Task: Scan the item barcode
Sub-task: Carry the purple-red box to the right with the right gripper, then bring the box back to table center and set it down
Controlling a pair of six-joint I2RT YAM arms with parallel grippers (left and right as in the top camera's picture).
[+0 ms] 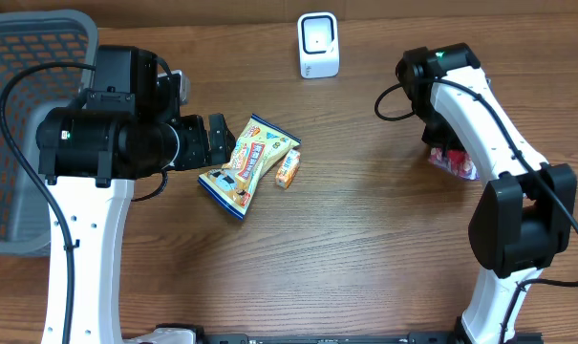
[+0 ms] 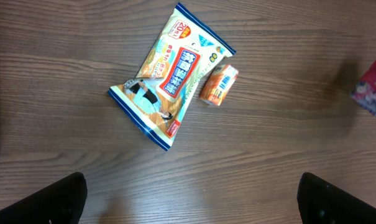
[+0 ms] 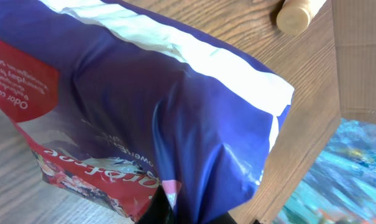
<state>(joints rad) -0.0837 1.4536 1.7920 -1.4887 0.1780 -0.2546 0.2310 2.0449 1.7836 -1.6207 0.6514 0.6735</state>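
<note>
Worrying my right gripper (image 3: 188, 214), clamped on the pouch (image 3: 144, 124), could cover its barcode. My left gripper (image 2: 191, 202) is apart; the scanner (image 1: 318, 45) sits at 12 o'clock.

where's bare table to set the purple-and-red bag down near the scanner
Bare wood lies between the scanner and the purple-and-red bag, and across the front middle of the table. Crowded: the snack packet and small orange pack lie side by side just off the open left gripper, with the basket at the far left.

Left claw (image 2: 194, 202) spread wide, right claw (image 3: 197, 219) clamped shut
</note>
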